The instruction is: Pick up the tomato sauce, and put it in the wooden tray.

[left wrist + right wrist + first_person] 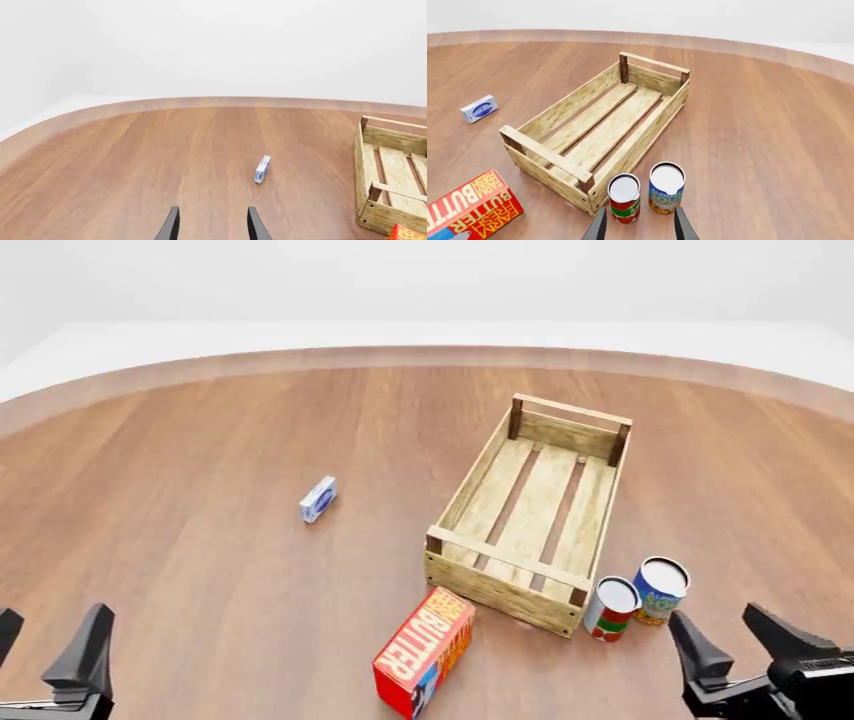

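Note:
The tomato sauce (611, 610) is a small can with a red label, green near the base and a pale lid. It stands upright just right of the wooden tray's near right corner; it also shows in the right wrist view (624, 198). The wooden tray (470, 496) is a light slatted crate, empty, at the table's middle right, also seen in the right wrist view (564, 108) and the left wrist view (371, 155). My right gripper (745, 635) is open, near and right of the can. My left gripper (51, 632) is open and empty at the near left.
A blue-and-yellow can (659, 591) stands touching or nearly touching the tomato sauce on its right. A red butter box (424, 651) lies near the tray's near left corner. A small blue-white box (318, 499) lies left of the tray.

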{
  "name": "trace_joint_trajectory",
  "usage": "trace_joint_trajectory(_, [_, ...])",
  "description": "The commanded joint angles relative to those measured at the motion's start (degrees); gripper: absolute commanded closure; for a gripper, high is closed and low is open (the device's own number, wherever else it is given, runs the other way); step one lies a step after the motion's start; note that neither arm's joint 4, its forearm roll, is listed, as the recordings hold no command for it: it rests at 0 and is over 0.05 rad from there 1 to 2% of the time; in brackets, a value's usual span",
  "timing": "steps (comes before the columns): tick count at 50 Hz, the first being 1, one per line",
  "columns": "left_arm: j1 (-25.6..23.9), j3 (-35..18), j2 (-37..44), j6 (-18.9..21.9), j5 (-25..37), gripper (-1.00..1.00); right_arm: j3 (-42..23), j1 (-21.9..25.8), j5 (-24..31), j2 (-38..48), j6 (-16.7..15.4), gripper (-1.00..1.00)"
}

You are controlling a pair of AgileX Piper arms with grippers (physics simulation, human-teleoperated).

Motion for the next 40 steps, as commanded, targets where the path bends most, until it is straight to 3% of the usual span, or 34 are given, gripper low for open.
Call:
trace_joint_trajectory(1, [-0.6,0.0,0.0,-0.1,-0.1,-1.0,0.0,1.6,-19.2,21.5,2.2,-1.0])
trace_joint_trajectory(3, [-0.6,-0.1,0.0,-0.1,-0.1,-1.0,0.0,1.7,-23.4,26.1,2.3,-1.0])
trace_joint_trajectory(14, [-0.4,0.0,0.0,-0.2,-0.2,-1.0,0.0,1.8,-33.0,38.5,-0.6,-1.0])
trace_joint_trajectory(28, [0.0,0.0,0.0,-0.1,-0.2,-1.0,0.0,2.7,-37.8,44.3,0.6,-1.0])
trace_joint_trajectory(40, [0.2,0.1,0.0,0.0,-0.2,-1.0,0.0,2.3,-35.1,41.4,1.4,-1.0])
